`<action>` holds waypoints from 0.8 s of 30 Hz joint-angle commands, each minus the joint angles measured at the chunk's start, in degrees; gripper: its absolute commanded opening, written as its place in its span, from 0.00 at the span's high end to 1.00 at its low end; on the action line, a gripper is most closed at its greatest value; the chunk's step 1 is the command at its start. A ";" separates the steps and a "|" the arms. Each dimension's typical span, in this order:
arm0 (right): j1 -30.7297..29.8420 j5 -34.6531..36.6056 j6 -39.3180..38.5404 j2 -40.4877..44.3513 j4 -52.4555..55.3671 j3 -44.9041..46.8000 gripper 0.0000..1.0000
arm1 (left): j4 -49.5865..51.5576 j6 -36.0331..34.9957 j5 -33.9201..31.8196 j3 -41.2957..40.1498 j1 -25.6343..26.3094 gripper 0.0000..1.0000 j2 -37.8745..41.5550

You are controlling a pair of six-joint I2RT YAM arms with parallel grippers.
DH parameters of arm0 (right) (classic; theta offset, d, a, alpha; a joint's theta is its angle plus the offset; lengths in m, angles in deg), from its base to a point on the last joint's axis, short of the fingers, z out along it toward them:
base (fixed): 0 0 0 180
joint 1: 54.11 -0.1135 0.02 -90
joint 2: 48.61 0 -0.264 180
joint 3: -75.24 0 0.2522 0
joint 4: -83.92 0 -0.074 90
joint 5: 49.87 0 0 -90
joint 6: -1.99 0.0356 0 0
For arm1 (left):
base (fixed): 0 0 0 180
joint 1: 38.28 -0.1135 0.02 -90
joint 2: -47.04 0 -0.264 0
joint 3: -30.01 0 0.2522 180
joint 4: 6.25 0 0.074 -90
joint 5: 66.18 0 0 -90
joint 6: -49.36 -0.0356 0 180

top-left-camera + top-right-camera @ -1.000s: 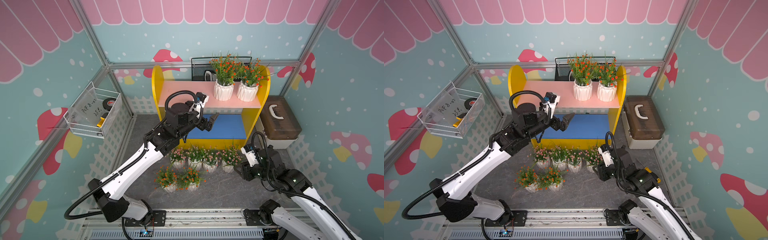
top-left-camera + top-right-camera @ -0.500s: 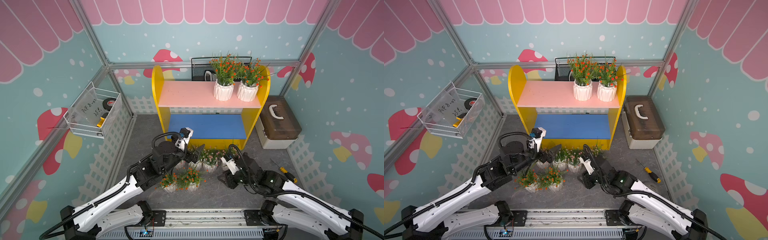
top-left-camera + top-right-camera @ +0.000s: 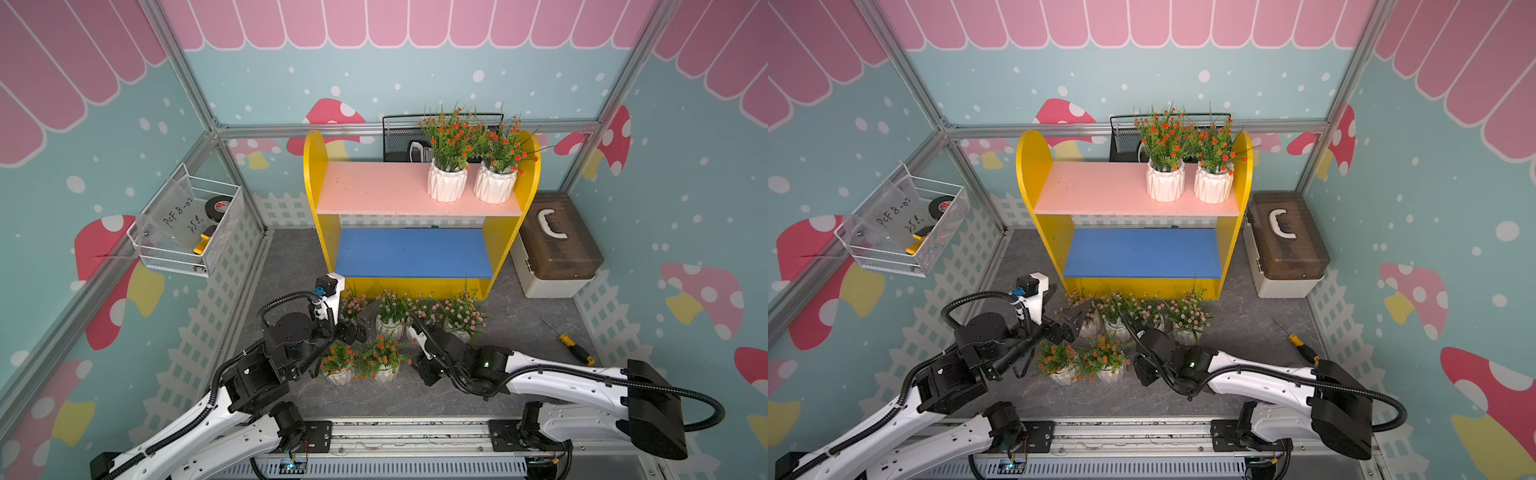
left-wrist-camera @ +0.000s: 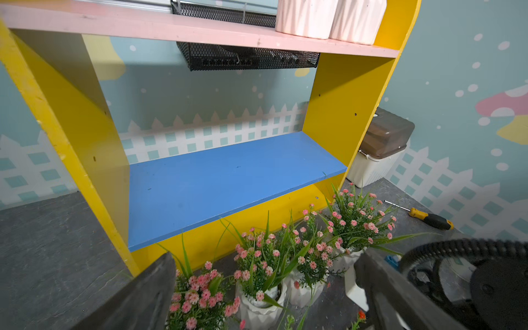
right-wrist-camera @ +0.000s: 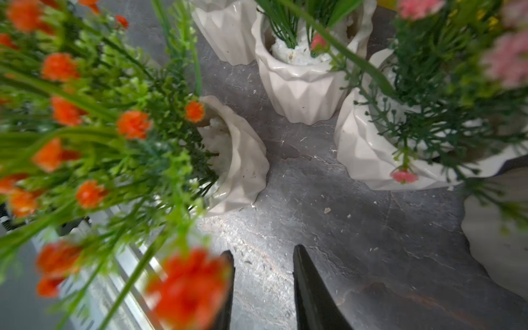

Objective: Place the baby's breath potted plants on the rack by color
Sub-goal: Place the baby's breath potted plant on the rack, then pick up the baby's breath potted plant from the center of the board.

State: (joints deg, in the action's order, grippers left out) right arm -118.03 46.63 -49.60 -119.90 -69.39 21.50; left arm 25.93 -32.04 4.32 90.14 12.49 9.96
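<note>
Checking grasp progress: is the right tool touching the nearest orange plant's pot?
Apart. The right wrist view shows bare floor between the open right tool and the orange plant's pot.

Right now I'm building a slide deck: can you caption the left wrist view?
Open left gripper hovers above pink-flowered potted plants in front of the rack and its blue shelf.

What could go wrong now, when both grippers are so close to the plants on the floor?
1. The right gripper sits low between crowded pots; it may tip the orange-flowered pot or a pink-flowered pot beside it.
2. The open left gripper points at the pink-flowered plants; it might pinch stems, not a pot.
3. The left arm and right arm work close together and could collide.
</note>
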 commanded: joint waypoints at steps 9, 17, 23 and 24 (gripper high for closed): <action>-0.42 3.17 -0.16 -7.33 -5.81 -6.17 0.71 | 3.83 2.03 -2.73 -2.24 0.21 0.02 3.81; -0.50 1.00 -0.85 -12.00 -5.90 -9.16 0.74 | 3.78 2.30 -2.56 -2.60 0.21 0.02 3.82; -0.46 1.37 0.15 -14.19 -5.82 -9.75 0.78 | 3.93 2.56 -2.52 -2.85 0.21 0.02 4.12; -0.42 1.46 0.33 -14.47 -5.75 -9.87 0.79 | 3.99 2.62 -2.53 -2.85 0.21 0.02 4.08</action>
State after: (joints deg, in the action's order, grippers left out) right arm -118.03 48.07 -50.17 -133.32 -74.90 13.04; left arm 28.81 -30.51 2.50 87.96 12.49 13.37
